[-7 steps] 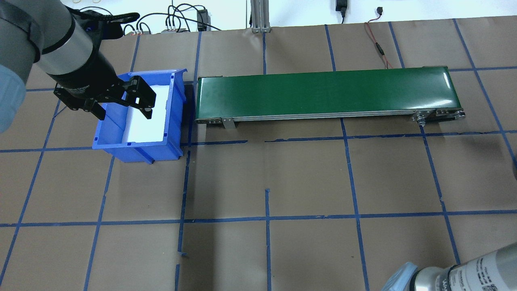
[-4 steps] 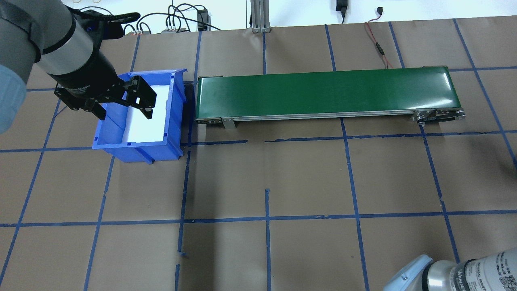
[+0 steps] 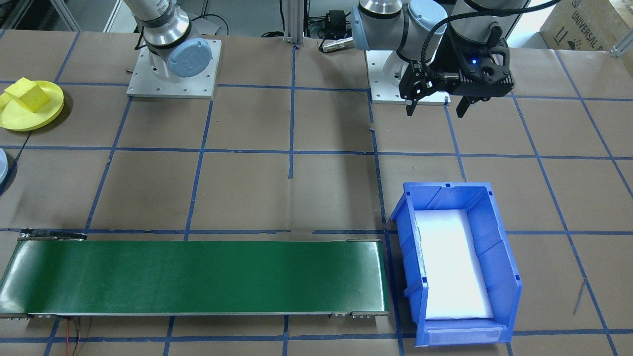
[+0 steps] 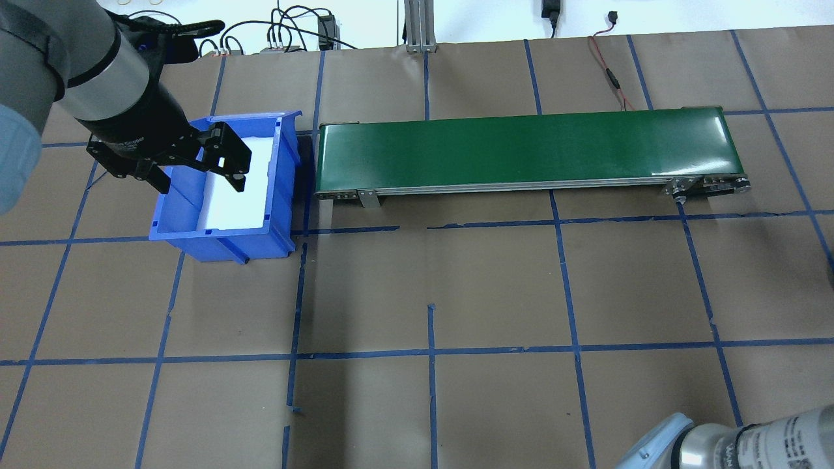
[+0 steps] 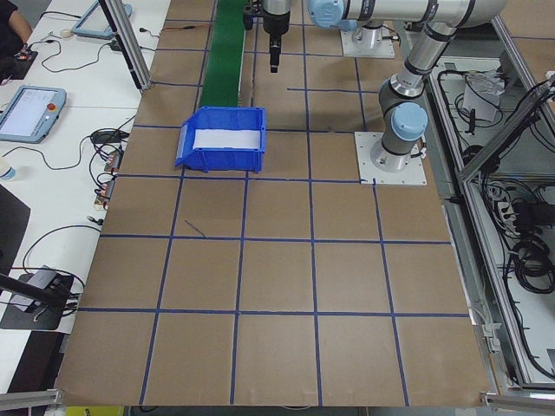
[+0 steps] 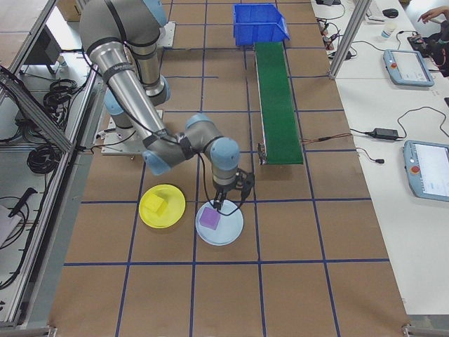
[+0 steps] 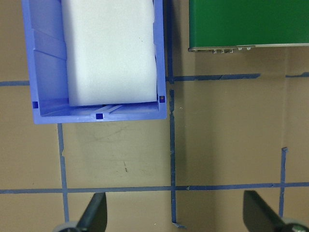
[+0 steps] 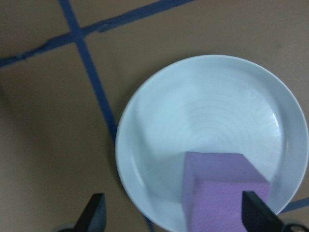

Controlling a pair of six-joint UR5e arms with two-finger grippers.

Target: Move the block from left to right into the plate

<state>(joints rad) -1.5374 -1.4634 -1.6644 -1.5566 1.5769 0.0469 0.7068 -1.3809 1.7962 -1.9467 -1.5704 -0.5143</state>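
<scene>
— Where is the block?

— A purple block (image 8: pixel 223 191) lies on the pale blue plate (image 8: pixel 159 145), right under the right gripper (image 8: pixel 173 216), whose jaws are spread wide and empty. A yellow block (image 6: pixel 156 206) sits on the yellow plate (image 6: pixel 174 216) just beside it.

— And the left gripper (image 3: pixel 436 105)?

— Wide apart, holding nothing, hanging above the table near the blue bin (image 3: pixel 499 252). The green conveyor (image 4: pixel 521 150) carries 0 blocks.
</scene>
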